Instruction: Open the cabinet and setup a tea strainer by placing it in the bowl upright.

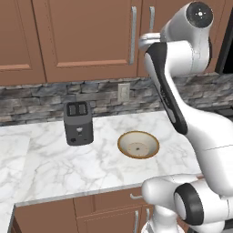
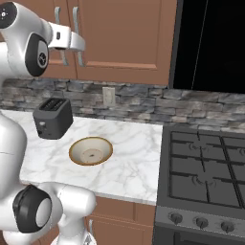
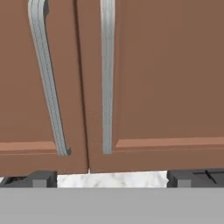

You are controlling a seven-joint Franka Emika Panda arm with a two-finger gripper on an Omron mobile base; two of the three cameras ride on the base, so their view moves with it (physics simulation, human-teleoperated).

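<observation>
The cabinet (image 1: 82, 36) (image 2: 124, 33) hangs above the counter with both doors shut. In the hand view its two silver bar handles (image 3: 46, 78) (image 3: 106, 78) run down either side of the seam between the doors. My gripper (image 3: 112, 179) is raised just in front of them, open, with its fingertips (image 3: 41, 179) wide apart and nothing between them. The bowl (image 1: 138, 144) (image 2: 91, 150) sits empty on the marble counter below. The tea strainer is out of view.
A dark two-slot toaster (image 1: 78, 123) (image 2: 52, 118) stands left of the bowl against the stone backsplash. A wall outlet (image 1: 123, 92) sits behind the bowl. A black stove (image 2: 206, 167) adjoins the counter on the right, under a dark recess (image 2: 210, 43).
</observation>
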